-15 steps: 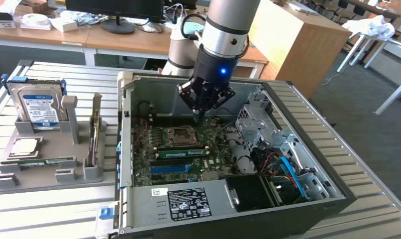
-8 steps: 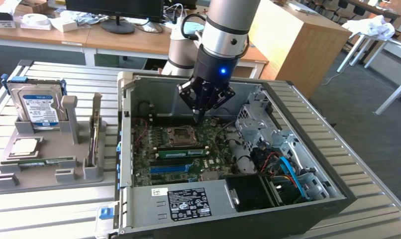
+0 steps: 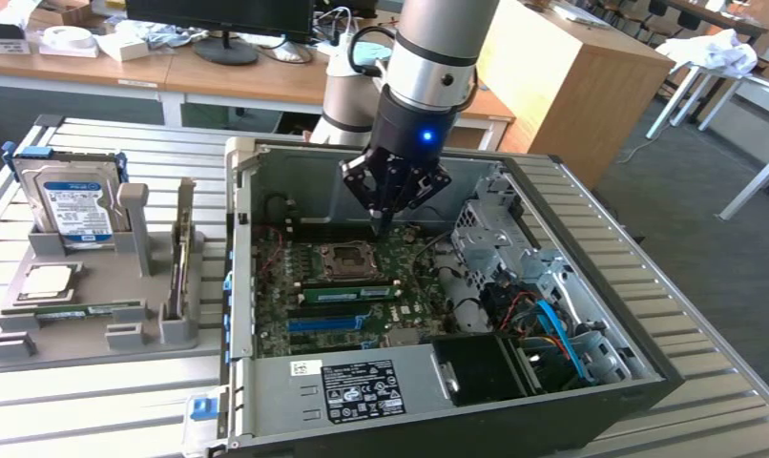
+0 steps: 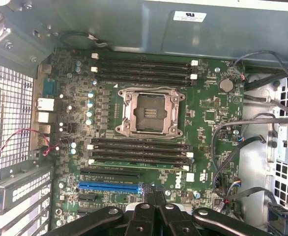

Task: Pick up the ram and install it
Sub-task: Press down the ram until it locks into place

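My black fingers (image 3: pixel 387 212) are pressed together, holding nothing, above the green motherboard (image 3: pixel 346 286) inside the open grey computer case (image 3: pixel 537 324). One long, narrow green ram stick (image 3: pixel 347 292) sits in a slot at frame centre, just below the square CPU socket (image 3: pixel 349 256). A second green ram stick with white sticker (image 3: pixel 72 310) lies flat on the grey holder tray (image 3: pixel 79 339), lower left.
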### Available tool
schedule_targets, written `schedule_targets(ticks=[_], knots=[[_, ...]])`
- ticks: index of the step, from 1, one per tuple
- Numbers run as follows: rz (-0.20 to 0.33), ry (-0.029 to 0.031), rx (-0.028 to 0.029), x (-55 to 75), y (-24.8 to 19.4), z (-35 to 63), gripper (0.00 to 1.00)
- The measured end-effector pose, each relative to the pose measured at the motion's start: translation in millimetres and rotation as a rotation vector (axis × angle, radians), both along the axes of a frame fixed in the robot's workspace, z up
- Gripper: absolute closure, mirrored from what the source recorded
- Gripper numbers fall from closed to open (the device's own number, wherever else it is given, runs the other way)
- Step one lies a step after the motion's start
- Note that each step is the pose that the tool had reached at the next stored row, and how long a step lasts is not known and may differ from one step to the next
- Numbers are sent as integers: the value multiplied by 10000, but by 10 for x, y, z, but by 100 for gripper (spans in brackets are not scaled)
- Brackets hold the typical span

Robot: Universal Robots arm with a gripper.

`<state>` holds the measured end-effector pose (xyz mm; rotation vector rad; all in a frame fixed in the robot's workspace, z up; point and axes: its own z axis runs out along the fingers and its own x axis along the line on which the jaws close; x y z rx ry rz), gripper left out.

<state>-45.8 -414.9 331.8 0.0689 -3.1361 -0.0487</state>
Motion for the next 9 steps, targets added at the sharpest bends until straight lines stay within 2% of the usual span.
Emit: schedule_targets(ticks=[9], knots=[[-91, 1, 0, 0, 0, 0, 90]])
